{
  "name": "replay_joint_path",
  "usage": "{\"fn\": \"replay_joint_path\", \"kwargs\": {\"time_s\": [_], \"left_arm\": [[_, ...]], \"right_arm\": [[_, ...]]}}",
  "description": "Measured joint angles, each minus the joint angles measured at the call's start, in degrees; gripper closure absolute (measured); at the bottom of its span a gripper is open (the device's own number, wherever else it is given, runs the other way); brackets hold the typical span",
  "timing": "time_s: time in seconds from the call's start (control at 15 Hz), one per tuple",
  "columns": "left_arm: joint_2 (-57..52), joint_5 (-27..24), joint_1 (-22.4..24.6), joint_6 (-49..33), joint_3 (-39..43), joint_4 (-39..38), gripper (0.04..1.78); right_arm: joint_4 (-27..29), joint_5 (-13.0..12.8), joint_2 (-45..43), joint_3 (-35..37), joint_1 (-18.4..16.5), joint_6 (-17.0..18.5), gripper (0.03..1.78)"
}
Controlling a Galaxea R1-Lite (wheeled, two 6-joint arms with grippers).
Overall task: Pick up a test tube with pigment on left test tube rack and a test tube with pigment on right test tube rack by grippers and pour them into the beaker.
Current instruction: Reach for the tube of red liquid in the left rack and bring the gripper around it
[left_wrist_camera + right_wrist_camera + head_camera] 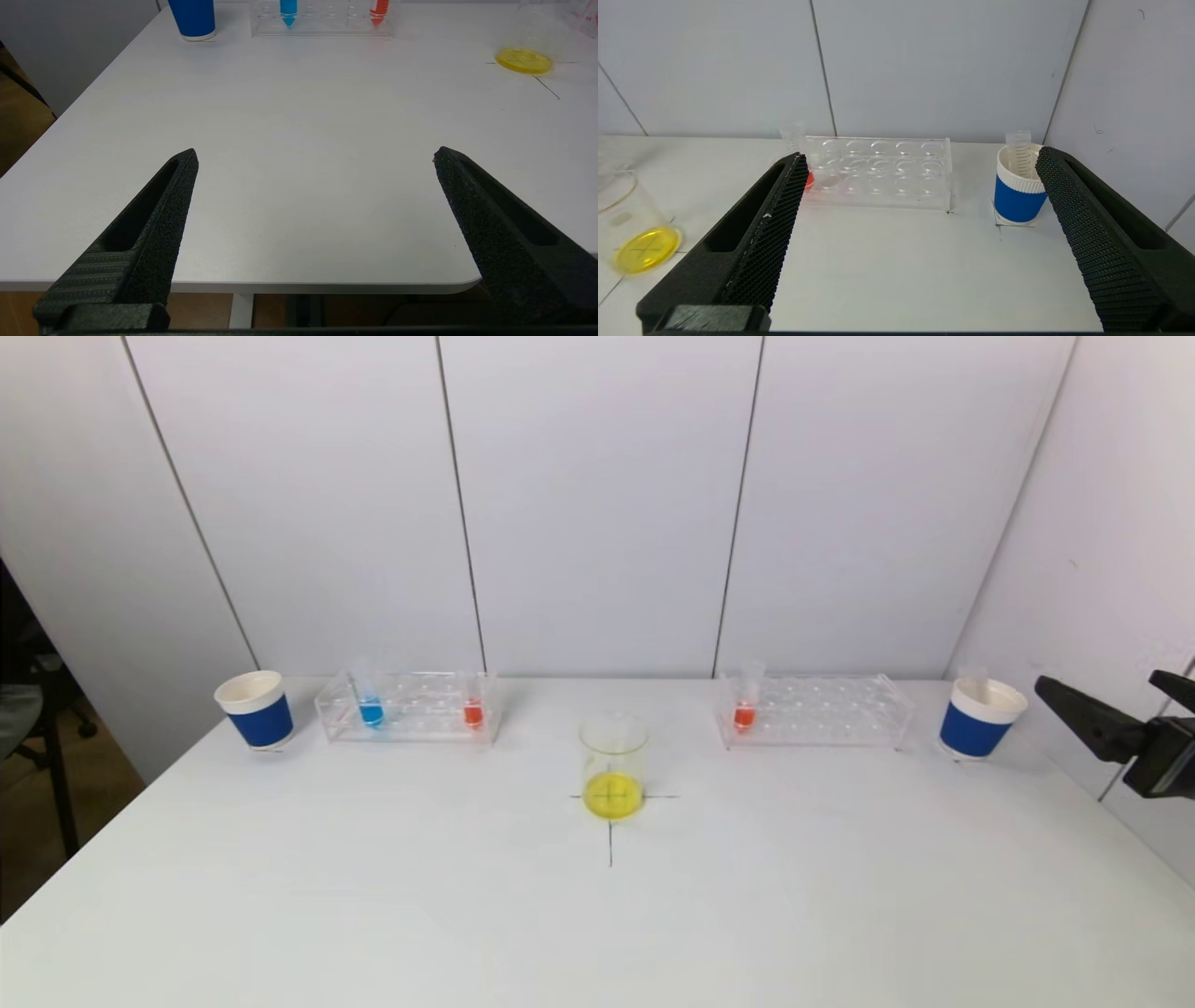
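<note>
At the right edge of the head view my right gripper (1111, 695) hangs beside the table (597, 915), its jaws spread wide with nothing between them; my left gripper (315, 156) shows only in its own wrist view, likewise spread and empty, well above the table's near edge.

In the upper left of the head view sits the left rack (409, 707), its long axis running across the frame. A blue tube (371, 705) and a red tube (472, 707) stand upright in it, pointed tips down, mouths up. In the upper right the right rack (814, 711) lies the same way, with one orange-red tube (745, 702) upright at its left end.

The beaker (613, 765) stands upright at centre, on a cross drawn on the table, with yellow liquid in its bottom. A blue-banded cup (255, 709) stands outside the left rack, and another cup (980, 718) outside the right rack holds an empty tube (1018, 147) with graduation marks too small for me to read.
</note>
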Motion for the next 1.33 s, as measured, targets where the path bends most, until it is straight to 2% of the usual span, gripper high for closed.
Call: {"fn": "replay_joint_path", "kwargs": {"time_s": [0.2, 0.33, 0.53, 0.87, 1.0, 1.33], "left_arm": [[0.00, 0.00, 0.00, 0.00, 0.00, 0.02, 0.06], [0.00, -0.02, 0.00, 0.00, 0.00, 0.02, 0.06], [0.00, -0.02, -0.02, 0.00, 0.00, 0.02, 0.06], [0.00, -0.02, 0.00, 0.01, 0.00, 0.02, 0.06], [0.00, 0.00, 0.00, 0.01, 0.00, 0.00, 0.06], [0.00, 0.00, 0.00, 0.01, 0.00, 0.00, 0.06]], "right_arm": [[3.74, 0.11, -8.98, 4.55, 1.99, 0.79, 0.04], [8.63, 0.11, -15.24, 5.81, 3.56, 1.02, 0.04], [18.03, 0.45, -24.98, 6.31, 4.74, 1.01, 0.04], [36.88, 3.15, -41.57, 6.34, 5.24, 1.12, 0.04], [42.20, 3.82, -46.80, 6.36, 5.27, 1.13, 0.04], [49.01, 4.11, -57.03, 5.56, 6.03, 2.06, 0.04]]}}
